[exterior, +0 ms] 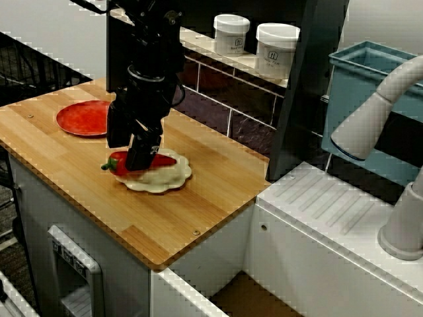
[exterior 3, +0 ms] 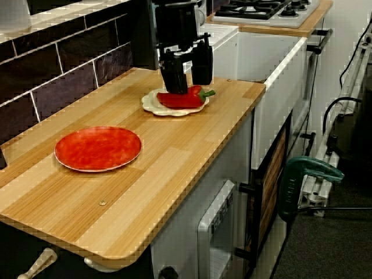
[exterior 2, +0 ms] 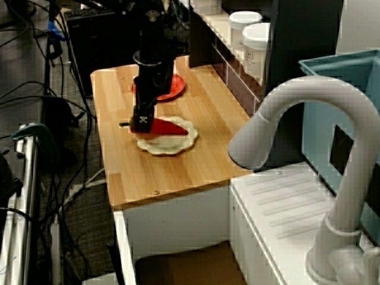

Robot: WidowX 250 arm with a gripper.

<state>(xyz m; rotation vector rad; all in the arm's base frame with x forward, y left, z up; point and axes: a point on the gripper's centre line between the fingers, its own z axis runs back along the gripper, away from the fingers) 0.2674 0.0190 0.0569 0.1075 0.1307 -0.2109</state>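
Near the left of the frame in the view from the sink side, the black arm [exterior: 149, 72] is hanging straight down over the wooden table [exterior: 218, 191]. Its jaws are straddling a red pepper [exterior: 117, 164]. The pepper is lying on its side on a cream scalloped plate [exterior: 168, 183], with its green stem [exterior 3: 208, 92] pointing off the plate's edge. In the view along the table, one jaw is standing on the near flank of the pepper [exterior 3: 185, 100] and the other on the far flank. They are not pressing into the skin, only sitting beside it.

To my eye the jaws are open around the thick body, which suits a hold better than the stem or the tapering tip. A pepper's skin is smooth and its sides are rounded, so any squeeze should be slow and even to keep it from rolling or squirting sideways. The jaw tips are sitting very close to the cream plate [exterior 3: 152, 103]. Keeping them off its rim matters, since a light plate like this could get caught and dragged. Keeping the wrist upright is also helping the pads face both flanks squarely.

A flat red plate [exterior: 82, 117] is lying well apart, at the upper left of that frame.
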